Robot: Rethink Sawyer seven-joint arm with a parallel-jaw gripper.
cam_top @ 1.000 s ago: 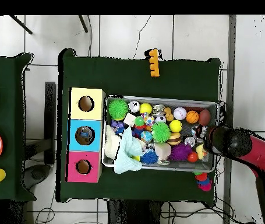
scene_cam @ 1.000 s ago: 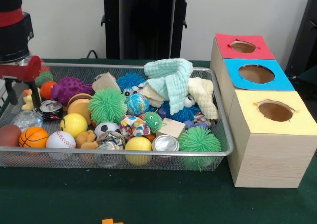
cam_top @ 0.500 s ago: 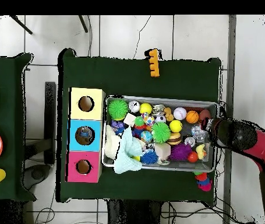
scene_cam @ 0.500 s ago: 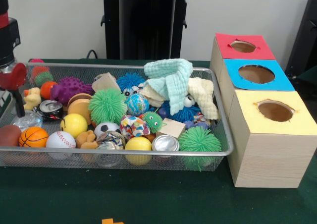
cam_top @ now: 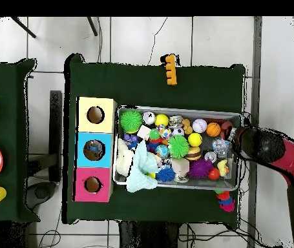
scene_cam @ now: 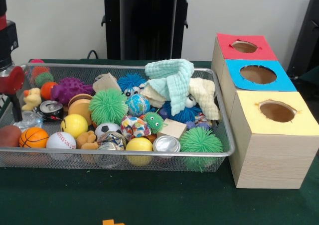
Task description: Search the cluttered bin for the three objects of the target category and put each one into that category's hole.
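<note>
A wire mesh bin (scene_cam: 225, 135) holds a heap of toys: a mini basketball (scene_cam: 33, 137), a baseball (scene_cam: 61, 140), a yellow ball (scene_cam: 74, 125), green spiky balls (scene_cam: 108, 106), crushed cans (scene_cam: 166, 144) and pale cloths (scene_cam: 172, 78). To its right stand three boxes with round holes in their tops: yellow (scene_cam: 276, 110), blue (scene_cam: 258, 74) and red (scene_cam: 244, 46). My gripper (scene_cam: 15, 105) hangs at the bin's left end, just above crumpled clear plastic (scene_cam: 27, 119) and beside a rubber duck (scene_cam: 32, 98). It is partly cut off by the picture's edge. In the overhead view the arm's head covers the gripper (cam_top: 236, 139).
A purple spiky toy (scene_cam: 70, 89), a second can (scene_cam: 50, 108) and a brown ball (scene_cam: 9, 135) lie close to the gripper. A wooden block (scene_cam: 173, 128) sits mid-bin. An orange piece (cam_top: 170, 69) lies on the green table in front of the bin.
The gripper has slid left along the bin's end toward the picture's edge. The toys in the bin have not shifted.
</note>
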